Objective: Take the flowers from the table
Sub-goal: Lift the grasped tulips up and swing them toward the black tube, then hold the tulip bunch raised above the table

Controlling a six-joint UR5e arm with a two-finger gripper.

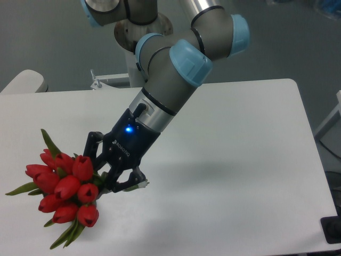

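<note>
You are seeing the gripper (118, 180) pinching the flowers (66, 186), buds pointing toward 9 o'clock, white table (240, 160) lying beneath, grey floor (53, 37) showing behind.

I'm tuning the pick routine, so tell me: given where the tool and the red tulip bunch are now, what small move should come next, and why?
Probably a short, slow lift straight up. The black two-finger tool appears closed around the stems just behind the red tulip bunch with green leaves, whose buds hang high over the white flat tabletop. The bunch has already cleared the surface.
</note>
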